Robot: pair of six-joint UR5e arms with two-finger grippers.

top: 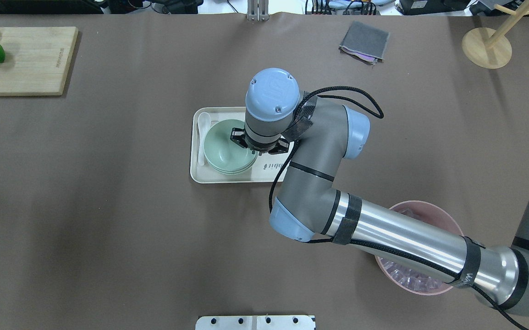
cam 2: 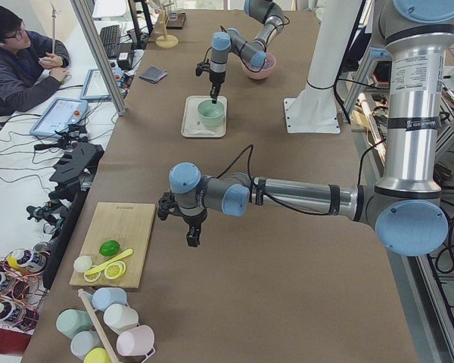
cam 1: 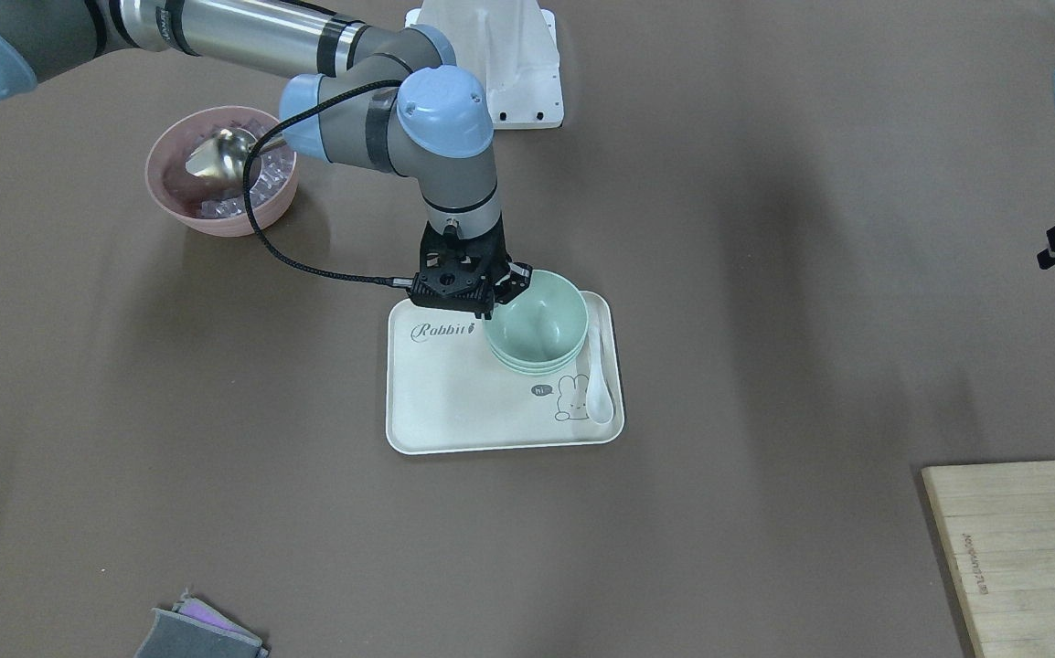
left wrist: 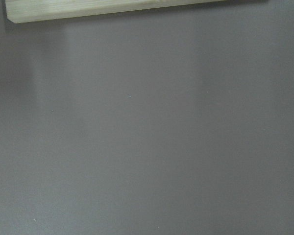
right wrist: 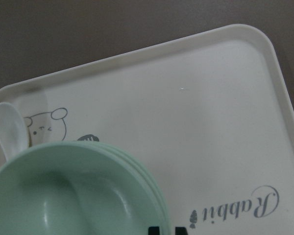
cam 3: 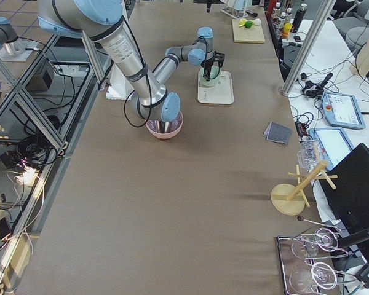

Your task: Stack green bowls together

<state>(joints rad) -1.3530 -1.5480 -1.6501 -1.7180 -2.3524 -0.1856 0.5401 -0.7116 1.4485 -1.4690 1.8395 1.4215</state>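
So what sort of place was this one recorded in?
Most likely a robotics lab rigged for recording tabletop tasks, not a real kitchen: an operator sits at a side desk with a tablet, aluminium frame posts border the table, and props like a cutting board are laid out.

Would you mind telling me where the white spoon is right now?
In the front-facing view, the white spoon lies on the cream tray along its right edge, just beside the stack of green bowls.

Tray (cam 1: 454, 411), script word: "Rabbit"
Tray, speech bubble (cam 1: 541, 390) beside rabbit drawing (cam 1: 571, 398): "hi"
Cutting board (cam 1: 1021, 548), engraved line: unreadable
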